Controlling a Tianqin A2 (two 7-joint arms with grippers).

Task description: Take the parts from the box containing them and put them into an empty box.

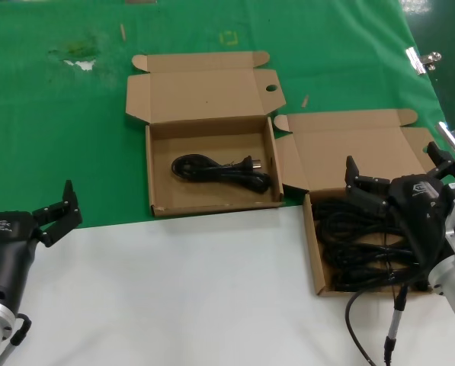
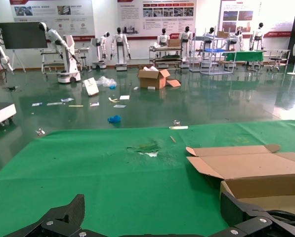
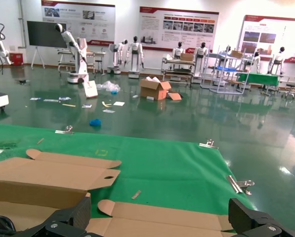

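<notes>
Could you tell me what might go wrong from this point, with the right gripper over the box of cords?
1. The cords in the right box lie tangled, so the open right gripper above them could lift several at once or drag the box.
2. The left box already holds one cord, and its raised lid flap could snag a carried cord.
3. The left gripper waits open at the table's near left.
</notes>
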